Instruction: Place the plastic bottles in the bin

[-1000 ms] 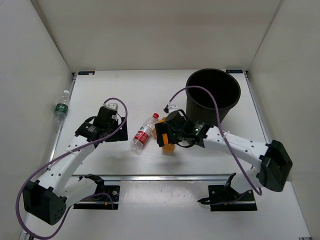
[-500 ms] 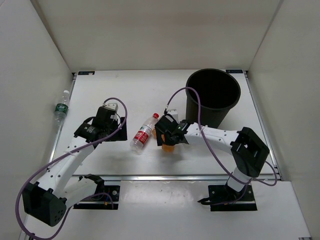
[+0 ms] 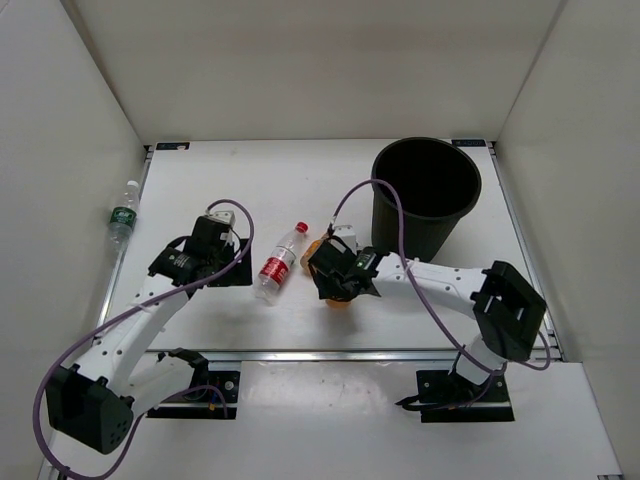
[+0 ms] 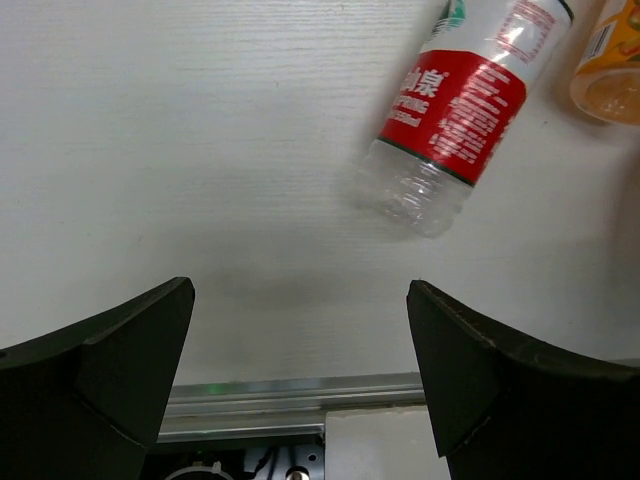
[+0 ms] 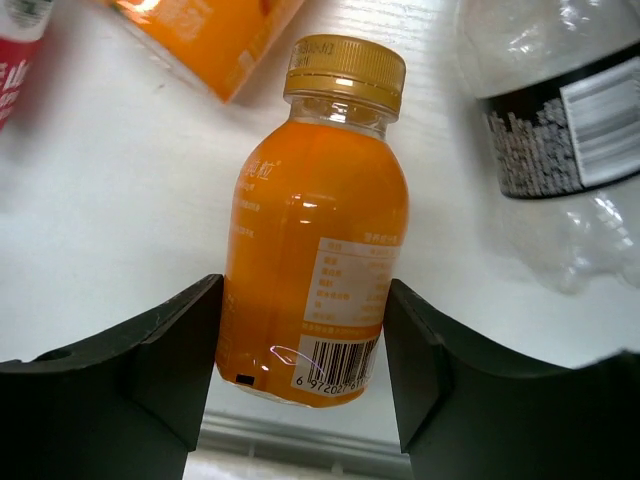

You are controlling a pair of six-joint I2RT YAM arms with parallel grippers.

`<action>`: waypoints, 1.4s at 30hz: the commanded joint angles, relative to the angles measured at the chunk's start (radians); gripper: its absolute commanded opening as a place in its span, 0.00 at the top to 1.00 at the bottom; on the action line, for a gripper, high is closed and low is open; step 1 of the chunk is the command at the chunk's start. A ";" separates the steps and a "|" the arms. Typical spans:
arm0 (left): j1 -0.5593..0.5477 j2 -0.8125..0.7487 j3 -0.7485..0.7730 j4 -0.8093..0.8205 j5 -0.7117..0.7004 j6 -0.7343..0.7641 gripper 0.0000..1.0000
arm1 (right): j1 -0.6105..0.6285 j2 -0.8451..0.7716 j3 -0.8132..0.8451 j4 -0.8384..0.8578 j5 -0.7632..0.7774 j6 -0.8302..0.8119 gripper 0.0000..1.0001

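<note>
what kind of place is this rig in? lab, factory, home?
Looks like a robot lab test cell: a flat white table boxed in by plain white panel walls, two white robot arms bolted along its near edge, and staged props only, a round black plastic bin and loose plastic bottles.

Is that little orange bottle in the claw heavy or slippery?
Probably heavy for its size: the orange bottle looks full to the neck. Its glossy, rounded sides may slip in the right claw. Lying on its side, it could roll if released.
</note>
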 commanded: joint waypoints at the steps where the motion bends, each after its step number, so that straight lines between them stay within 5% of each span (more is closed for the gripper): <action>1: -0.004 0.018 -0.007 0.065 0.052 0.010 0.01 | 0.015 -0.100 0.066 -0.062 0.055 0.038 0.72; 5: -0.019 0.078 -0.015 0.171 0.135 0.015 0.02 | 0.019 -0.174 0.132 -0.067 0.046 -0.060 0.80; 14: -0.041 0.240 0.011 0.275 0.086 -0.002 0.02 | -0.044 -0.314 0.400 0.048 -0.065 -0.392 0.83; 19: -0.036 0.367 0.061 0.311 0.074 -0.001 0.02 | -0.174 -0.351 0.531 0.010 -0.091 -0.464 0.83; 24: -0.052 0.437 0.098 0.279 0.006 0.013 0.01 | -0.464 -0.363 0.545 -0.091 -0.166 -0.427 0.82; 27: -0.036 0.421 0.089 0.277 0.001 0.013 0.01 | -0.576 -0.355 0.510 -0.126 -0.178 -0.422 0.67; 33: -0.029 0.366 0.088 0.280 0.006 0.003 0.02 | -0.650 -0.361 0.479 -0.111 -0.172 -0.439 0.02; 42: -0.007 0.325 0.123 0.251 -0.014 -0.020 0.02 | -0.574 -0.398 0.480 -0.101 -0.123 -0.486 0.00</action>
